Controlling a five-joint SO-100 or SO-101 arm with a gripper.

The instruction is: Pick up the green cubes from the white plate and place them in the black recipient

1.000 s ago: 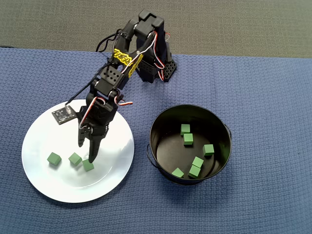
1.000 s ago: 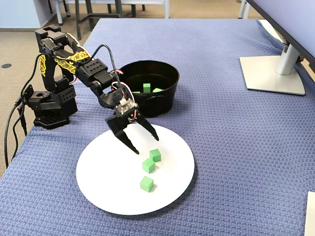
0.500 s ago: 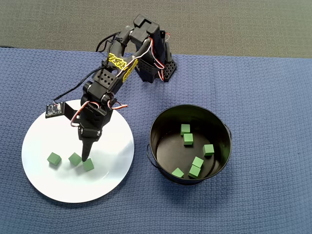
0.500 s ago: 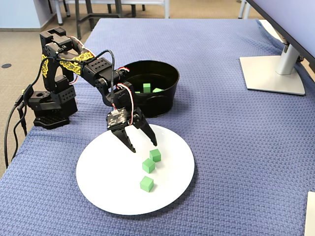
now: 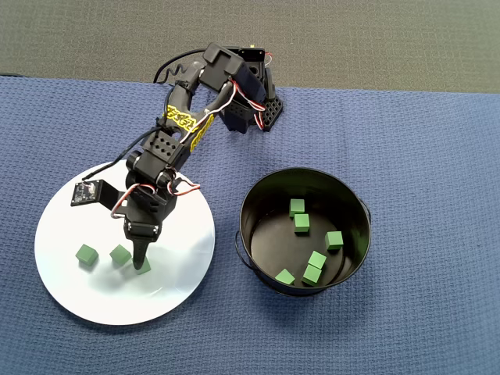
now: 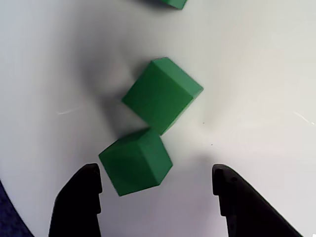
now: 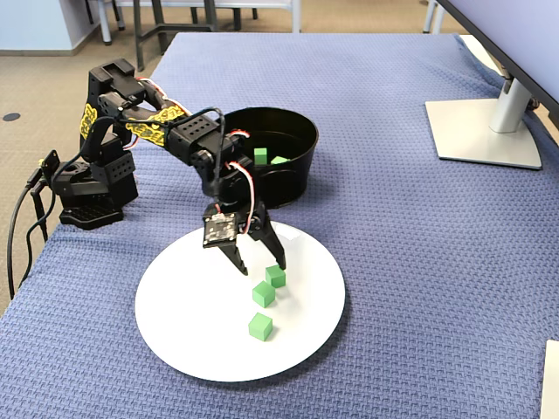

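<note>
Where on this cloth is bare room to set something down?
Free: blue cloth right of the black bucket, and the strip below the white plate. Crowded: the plate's middle, where the open pincer hangs over three green cubes.

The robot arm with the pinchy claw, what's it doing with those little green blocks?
The small black robot arm is moving small matte green cubes from the big round white plate into the round black metal bucket. Six cubes lie in the bucket and three sit on the plate. The gripper is open and low over the plate, with the nearest cube between its fingers, close to the left one in the wrist view. It has not gripped it yet.
</note>
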